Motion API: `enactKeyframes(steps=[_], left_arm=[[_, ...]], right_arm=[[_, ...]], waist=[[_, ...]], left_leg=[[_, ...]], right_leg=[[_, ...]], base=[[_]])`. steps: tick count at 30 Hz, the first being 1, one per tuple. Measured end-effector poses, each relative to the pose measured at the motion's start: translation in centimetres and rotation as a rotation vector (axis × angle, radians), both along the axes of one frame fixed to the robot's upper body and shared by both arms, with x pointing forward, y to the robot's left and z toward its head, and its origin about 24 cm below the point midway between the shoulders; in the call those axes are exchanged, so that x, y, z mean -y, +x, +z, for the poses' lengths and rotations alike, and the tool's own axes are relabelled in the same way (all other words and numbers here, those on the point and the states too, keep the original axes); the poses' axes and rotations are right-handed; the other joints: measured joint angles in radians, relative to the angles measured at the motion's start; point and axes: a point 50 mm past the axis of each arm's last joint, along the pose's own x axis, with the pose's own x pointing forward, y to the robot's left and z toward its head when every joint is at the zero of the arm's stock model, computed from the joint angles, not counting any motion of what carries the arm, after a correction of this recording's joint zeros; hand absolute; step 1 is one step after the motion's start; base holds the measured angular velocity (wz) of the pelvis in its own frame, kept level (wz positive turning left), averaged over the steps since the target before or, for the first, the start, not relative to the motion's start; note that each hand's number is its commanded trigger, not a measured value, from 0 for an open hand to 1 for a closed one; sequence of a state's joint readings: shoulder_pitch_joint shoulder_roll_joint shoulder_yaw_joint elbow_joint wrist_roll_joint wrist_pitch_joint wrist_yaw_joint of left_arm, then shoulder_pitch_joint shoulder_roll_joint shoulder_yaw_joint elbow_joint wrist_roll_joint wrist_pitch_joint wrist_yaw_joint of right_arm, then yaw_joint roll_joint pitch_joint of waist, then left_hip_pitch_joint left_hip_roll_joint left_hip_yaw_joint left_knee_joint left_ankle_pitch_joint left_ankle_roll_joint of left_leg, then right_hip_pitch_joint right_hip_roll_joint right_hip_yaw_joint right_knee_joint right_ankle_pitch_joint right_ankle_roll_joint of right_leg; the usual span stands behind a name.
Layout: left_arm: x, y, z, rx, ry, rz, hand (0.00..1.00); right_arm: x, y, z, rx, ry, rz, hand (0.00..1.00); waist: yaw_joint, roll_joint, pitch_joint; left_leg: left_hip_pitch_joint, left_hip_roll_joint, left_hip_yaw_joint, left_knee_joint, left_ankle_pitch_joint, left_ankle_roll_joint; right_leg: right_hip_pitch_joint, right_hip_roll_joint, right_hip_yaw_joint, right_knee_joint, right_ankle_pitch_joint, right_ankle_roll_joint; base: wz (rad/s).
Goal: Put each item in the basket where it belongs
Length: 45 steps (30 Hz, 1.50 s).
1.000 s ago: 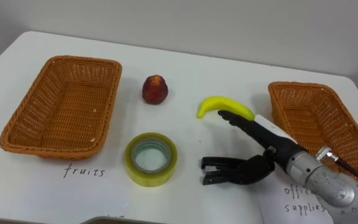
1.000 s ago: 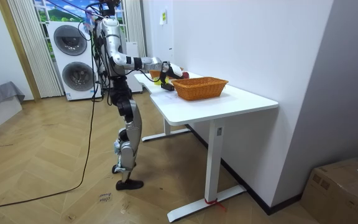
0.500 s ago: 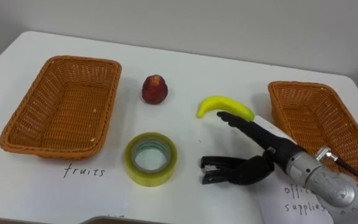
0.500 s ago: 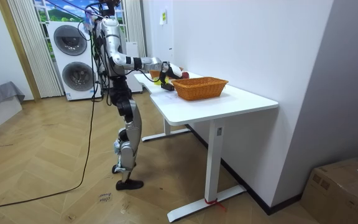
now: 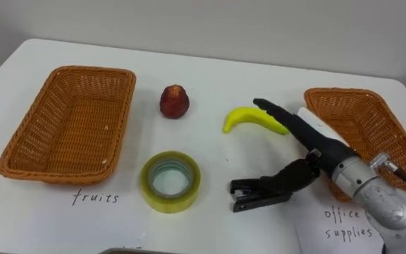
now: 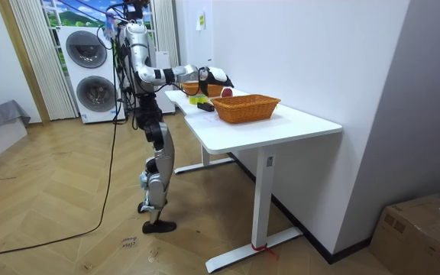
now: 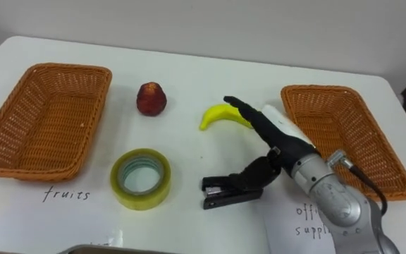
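The right hand is splayed wide, thumb at the stapler; labels read "fruits" and "office supplies".

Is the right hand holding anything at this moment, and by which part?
Nothing is gripped. The right hand is open: its thumb lies at the back end of the black stapler, and its straight fingers reach over the banana.

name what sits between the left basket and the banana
A red fruit sits there, apart from both the left basket and the banana. Both eye views show it.
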<state>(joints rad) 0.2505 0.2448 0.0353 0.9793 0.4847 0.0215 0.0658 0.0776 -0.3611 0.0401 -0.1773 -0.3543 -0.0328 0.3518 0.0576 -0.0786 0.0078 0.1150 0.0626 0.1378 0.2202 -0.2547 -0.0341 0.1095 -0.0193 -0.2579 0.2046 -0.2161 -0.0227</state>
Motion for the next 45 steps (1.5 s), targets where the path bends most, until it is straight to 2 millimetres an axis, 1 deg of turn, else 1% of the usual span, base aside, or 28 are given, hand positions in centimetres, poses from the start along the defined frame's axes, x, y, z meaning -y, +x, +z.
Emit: enactKeyframes(steps=[1,4,10,17,20,23,25,28,30,32,37,45], left_arm=[[0.0,-0.1,0.0,-0.005,-0.005,0.000,0.00],[0.1,-0.2,-0.1,-0.010,-0.013,-0.001,0.00],[0.3,-0.1,-0.1,-0.006,-0.019,-0.004,0.00],[0.3,-0.1,-0.1,-0.006,-0.018,-0.011,0.00],[0.2,-0.1,-0.1,-0.006,-0.015,-0.010,0.00],[0.2,0.1,0.0,0.002,-0.011,-0.011,0.00],[0.2,0.3,0.0,0.008,-0.006,-0.011,0.00],[0.1,0.3,-0.1,0.002,0.000,-0.007,0.00],[0.1,0.4,-0.1,0.005,0.000,-0.007,0.00],[0.1,0.5,-0.1,0.008,0.000,-0.008,0.00],[0.0,0.7,-0.1,0.011,0.001,-0.009,0.00],[0.0,0.7,0.0,0.011,0.003,-0.009,0.00]], right_arm=[[0.0,0.0,0.1,0.008,0.001,-0.006,0.00],[0.0,0.0,0.2,0.021,0.013,-0.018,0.00],[-0.4,0.0,0.9,0.061,0.025,-0.001,0.00],[-0.5,0.0,0.9,0.059,0.045,0.010,0.00],[-0.4,-0.1,0.4,0.034,0.057,0.011,0.00],[-0.7,-0.3,-0.5,-0.012,0.053,0.025,0.00],[-0.6,-0.7,-1.9,-0.078,0.050,0.027,0.00],[-0.6,-0.8,-3.0,-0.138,0.045,0.033,0.00],[-0.2,-0.9,-3.9,-0.185,0.041,0.023,0.00],[-0.2,-1.0,-4.0,-0.198,0.039,0.028,0.00],[-0.2,-1.1,-4.3,-0.253,0.026,0.055,0.00],[-0.3,-1.3,-4.5,-0.287,0.022,0.087,0.00]], waist=[[0.001,-0.005,-0.0035],[0.001,-0.013,-0.0076],[0.001,-0.011,-0.0064],[0.004,-0.011,-0.0046],[0.006,-0.012,-0.0042],[0.006,-0.013,-0.0043],[0.007,-0.013,-0.0045],[0.006,-0.012,-0.0042],[0.006,-0.013,-0.0047],[0.006,-0.015,-0.0042],[0.004,-0.029,-0.0070],[0.005,-0.033,-0.0055]], left_leg=[[0.000,0.000,0.000,0.000,0.000,0.000],[0.000,0.000,-0.003,0.001,0.000,0.000],[-0.001,0.000,-0.005,0.003,0.000,0.001],[-0.026,-0.004,-0.002,0.017,0.003,0.006],[-0.025,-0.006,-0.002,0.017,0.004,0.007],[-0.025,-0.006,-0.002,0.017,0.004,0.007],[-0.023,-0.006,-0.003,0.015,0.004,0.007],[-0.018,-0.006,-0.003,0.011,0.004,0.007],[-0.016,-0.006,-0.003,0.010,0.004,0.007],[-0.017,-0.005,-0.003,0.010,0.004,0.007],[-0.016,-0.006,-0.003,0.010,0.004,0.007],[-0.016,-0.007,-0.003,0.010,0.004,0.007]], right_leg=[[-0.001,0.000,0.003,0.000,0.000,0.000],[0.000,0.000,0.006,0.003,0.001,0.001],[-0.005,-0.001,0.007,0.015,0.001,0.001],[-0.026,-0.008,0.005,0.017,0.001,0.001],[-0.026,-0.009,0.005,0.016,0.002,0.003],[-0.025,-0.008,0.005,0.015,0.003,0.004],[-0.020,-0.007,0.005,0.012,0.004,0.005],[-0.017,-0.005,0.005,0.012,0.004,0.005],[-0.014,-0.005,0.005,0.012,0.004,0.005],[-0.014,-0.006,0.005,0.012,0.004,0.005],[-0.009,-0.006,0.004,0.004,0.005,0.006],[-0.007,-0.006,0.004,-0.002,0.009,0.008]], base=[[-0.03],[0.00],[0.00],[0.01],[0.00],[0.00],[0.00],[0.00],[0.00],[0.00],[0.00],[0.00]])
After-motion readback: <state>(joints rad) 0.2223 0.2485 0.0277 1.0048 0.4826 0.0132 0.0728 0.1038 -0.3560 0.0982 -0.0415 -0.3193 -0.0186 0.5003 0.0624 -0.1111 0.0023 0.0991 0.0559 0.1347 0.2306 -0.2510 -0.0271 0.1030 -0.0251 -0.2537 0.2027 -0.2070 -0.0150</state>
